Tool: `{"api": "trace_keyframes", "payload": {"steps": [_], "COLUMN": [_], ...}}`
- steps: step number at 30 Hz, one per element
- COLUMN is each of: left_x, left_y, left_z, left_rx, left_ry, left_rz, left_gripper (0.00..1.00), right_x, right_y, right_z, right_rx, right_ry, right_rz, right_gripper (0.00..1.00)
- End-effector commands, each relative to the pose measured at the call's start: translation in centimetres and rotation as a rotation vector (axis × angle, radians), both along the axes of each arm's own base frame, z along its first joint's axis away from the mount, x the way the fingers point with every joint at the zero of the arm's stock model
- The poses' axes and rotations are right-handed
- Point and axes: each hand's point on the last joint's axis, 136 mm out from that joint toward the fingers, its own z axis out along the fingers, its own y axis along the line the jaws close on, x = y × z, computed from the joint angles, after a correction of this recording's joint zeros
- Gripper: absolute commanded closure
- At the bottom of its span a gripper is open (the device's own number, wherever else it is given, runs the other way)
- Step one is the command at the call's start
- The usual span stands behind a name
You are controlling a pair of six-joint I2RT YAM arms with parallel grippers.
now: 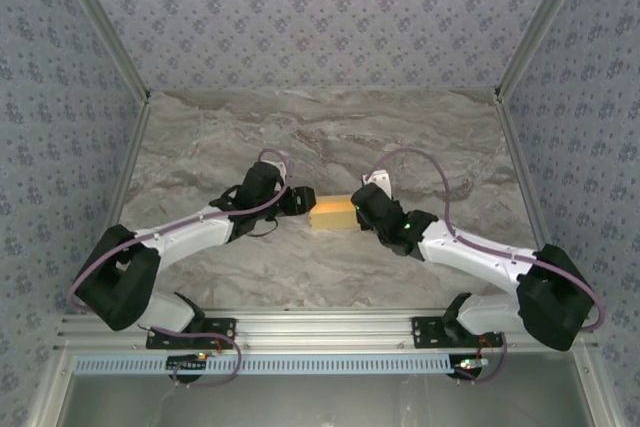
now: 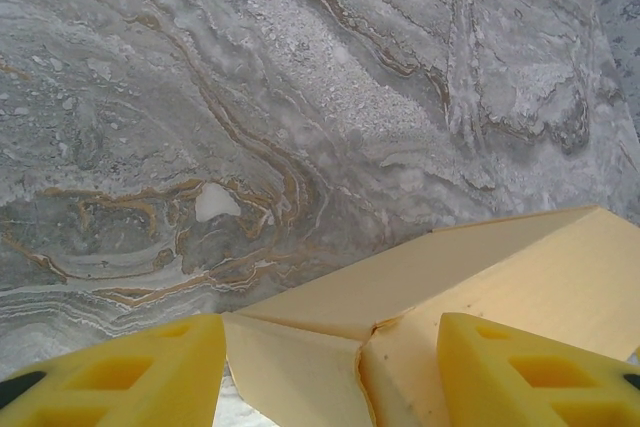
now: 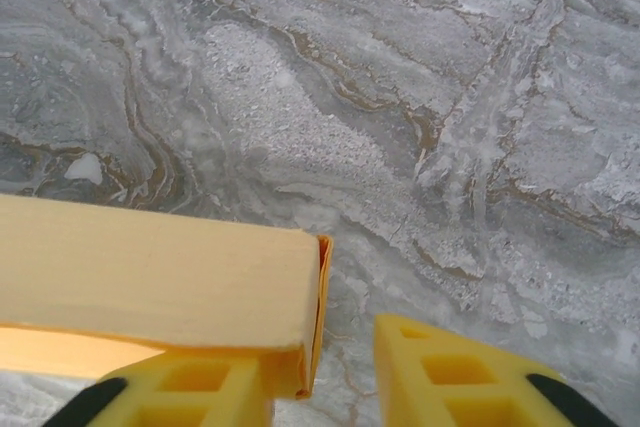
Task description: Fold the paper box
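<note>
The paper box is a small yellow-orange rectangular box held up above the marble table between my two grippers. My left gripper is at its left end. In the left wrist view the paper box has its end flap and a creased corner between the yellow fingers, and both fingers touch it, so the left gripper is closed on that end. My right gripper is at the box's right end. In the right wrist view the paper box rests against the left finger, while the right gripper is open, with bare table between the box and the other finger.
The grey marble tabletop stretches behind and in front of the box. Patterned walls enclose it at the back and on both sides. The arm bases and a metal rail run along the near edge.
</note>
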Motion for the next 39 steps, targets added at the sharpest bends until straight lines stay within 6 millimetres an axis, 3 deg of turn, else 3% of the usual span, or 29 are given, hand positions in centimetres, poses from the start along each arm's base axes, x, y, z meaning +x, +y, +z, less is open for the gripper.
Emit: {"api": "trace_keyframes", "payload": {"steps": [1,10,17,27,39], "left_x": [-0.7,-0.7,-0.7,-0.7,-1.8], "left_y": [-0.1,-0.2,-0.2,-0.1,0.0], "left_z": [-1.4,-1.2,-1.0,-1.1,-2.4], "left_rx": [0.021,0.025,0.027,0.034,0.052], "left_ry": [0.032,0.026,0.019,0.017,0.04], "left_rz": [-0.013,-0.016,-0.016,-0.021,-0.026], "left_gripper": [0.43,0.43,0.43,0.43,0.43], "right_x": [-0.4,-1.0,1.2,4.3,1.4], "right_y": [0.8,1.6,1.2,0.1,-1.3], "right_z": [1.6,4.4,5.5,2.2,-2.3], "right_rx": [0.03,0.072,0.112,0.191,0.211], "right_ry": [0.004,0.007,0.034,0.17,0.285], "right_rz": [0.039,0.103,0.101,0.076,0.062], "right_gripper": [0.61,0.43,0.4,0.42,0.44]}}
